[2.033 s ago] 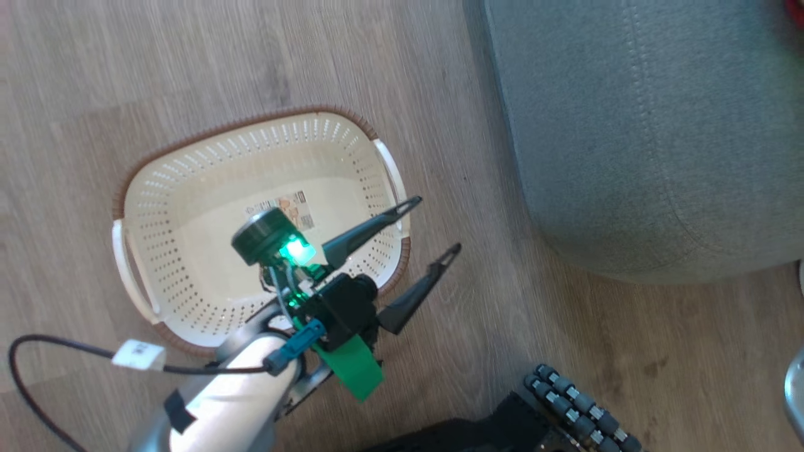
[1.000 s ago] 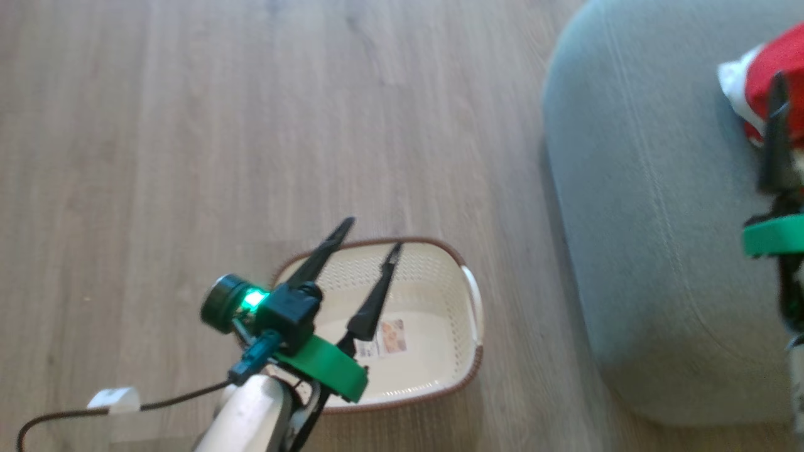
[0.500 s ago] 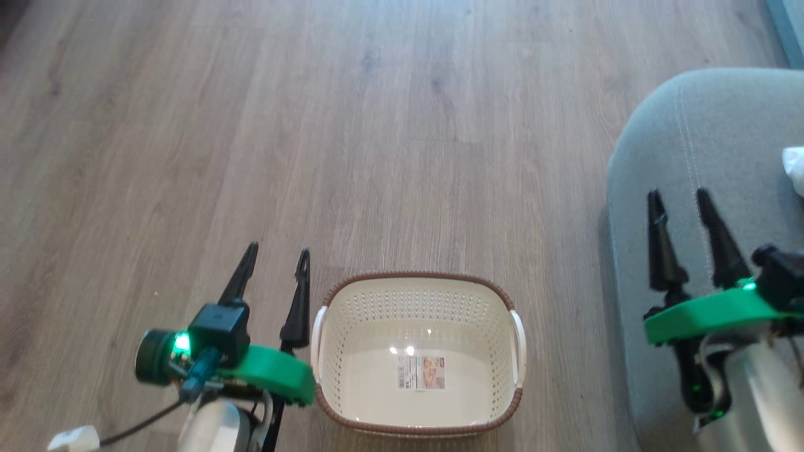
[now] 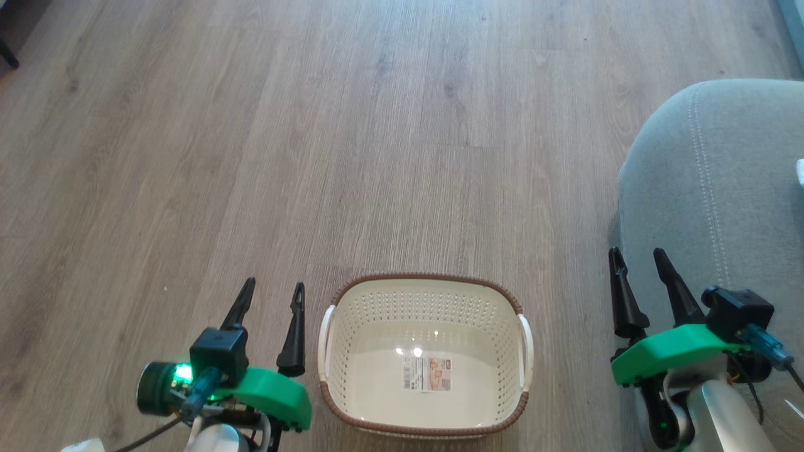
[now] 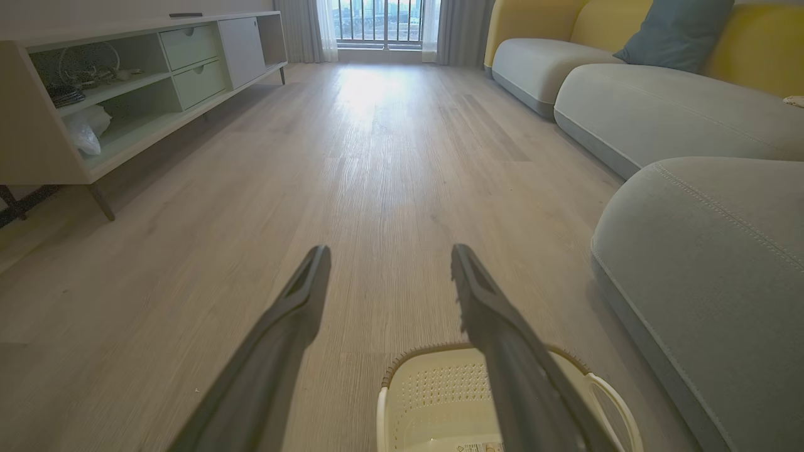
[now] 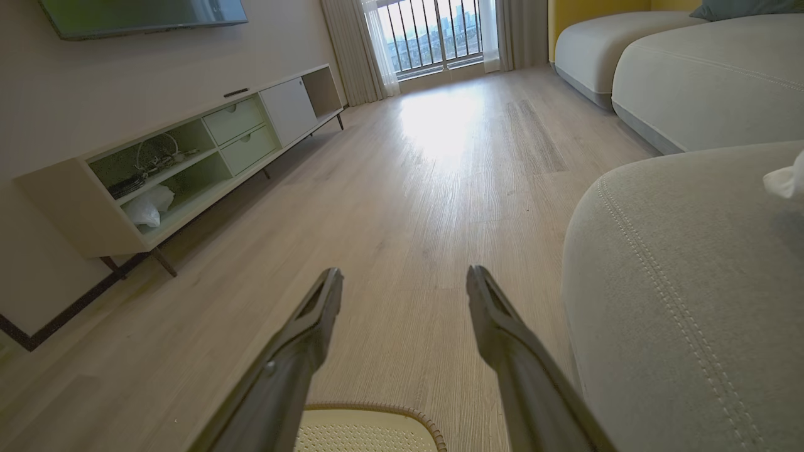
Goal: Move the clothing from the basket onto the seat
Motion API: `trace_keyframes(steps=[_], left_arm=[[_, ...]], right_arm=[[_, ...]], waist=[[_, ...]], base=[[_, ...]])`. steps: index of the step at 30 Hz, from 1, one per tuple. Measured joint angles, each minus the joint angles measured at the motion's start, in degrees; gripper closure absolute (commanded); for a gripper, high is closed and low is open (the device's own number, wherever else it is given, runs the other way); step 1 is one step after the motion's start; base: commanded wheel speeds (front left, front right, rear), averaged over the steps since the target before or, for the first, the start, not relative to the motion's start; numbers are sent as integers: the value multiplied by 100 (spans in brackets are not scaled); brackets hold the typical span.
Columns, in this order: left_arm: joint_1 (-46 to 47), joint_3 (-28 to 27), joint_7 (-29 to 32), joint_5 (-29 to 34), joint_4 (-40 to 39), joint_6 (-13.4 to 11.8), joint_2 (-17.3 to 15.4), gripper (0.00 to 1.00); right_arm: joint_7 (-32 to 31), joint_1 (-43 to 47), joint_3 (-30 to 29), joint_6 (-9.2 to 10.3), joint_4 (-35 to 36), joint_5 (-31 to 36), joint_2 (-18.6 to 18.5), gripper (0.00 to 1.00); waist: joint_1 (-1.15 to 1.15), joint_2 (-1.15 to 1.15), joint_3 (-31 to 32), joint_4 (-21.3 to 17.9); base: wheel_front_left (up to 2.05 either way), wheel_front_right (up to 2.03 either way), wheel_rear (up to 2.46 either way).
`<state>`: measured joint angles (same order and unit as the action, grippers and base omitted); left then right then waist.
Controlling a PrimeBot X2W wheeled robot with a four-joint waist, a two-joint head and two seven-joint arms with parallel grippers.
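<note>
The cream basket [image 4: 339,383] stands on the floor at the bottom centre, with nothing in it but a label sticker [image 4: 429,374]. My left gripper [image 4: 274,284] is open just left of it, holding nothing. My right gripper [image 4: 637,252] is open too and holds nothing, at the near edge of the grey-green seat [image 4: 710,182]. A white edge of fabric [image 4: 800,172] lies on the seat at the frame's right border; the rest of the clothing is out of view. The left wrist view looks past my left gripper [image 5: 389,251] over the basket [image 5: 440,395]. In the right wrist view, that white fabric [image 6: 785,182] lies on the seat [image 6: 678,282] beyond my right gripper [image 6: 405,273].
Wooden floor [image 4: 377,157] stretches ahead of the basket. A low media cabinet [image 5: 125,94] runs along the left wall. More pale sofa sections [image 5: 659,107] with a teal cushion [image 5: 672,31] stand beyond the seat on the right.
The head camera has swung round to face the basket squarely. My left gripper has come off the basket to its left side. My right gripper has drawn back from the red clothing.
</note>
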<state>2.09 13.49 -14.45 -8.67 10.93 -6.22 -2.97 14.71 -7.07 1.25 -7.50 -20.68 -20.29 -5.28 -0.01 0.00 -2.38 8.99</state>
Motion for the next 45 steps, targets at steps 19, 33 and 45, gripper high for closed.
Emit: trace_keyframes(steps=[19, 33, 45], left_arm=[[9, -70, 0, -336, -120, 642, 2, 0], [5, -209, 0, -647, -263, 743, 2, 0], [-257, -215, 49, -906, 233, 806, 1, 100]], right_arm=[[0, -9, -2, 0, -87, 57, 112, 0], [0, -27, 9, 0, -86, 56, 123, 0], [-58, 265, 29, 0, -500, -30, 147, 100]], waist=[[0, 0, -71, -99], [0, 0, -78, -178], [1, 0, -89, -219]], base=[[0, 0, 0], [0, 0, 0], [0, 0, 0]])
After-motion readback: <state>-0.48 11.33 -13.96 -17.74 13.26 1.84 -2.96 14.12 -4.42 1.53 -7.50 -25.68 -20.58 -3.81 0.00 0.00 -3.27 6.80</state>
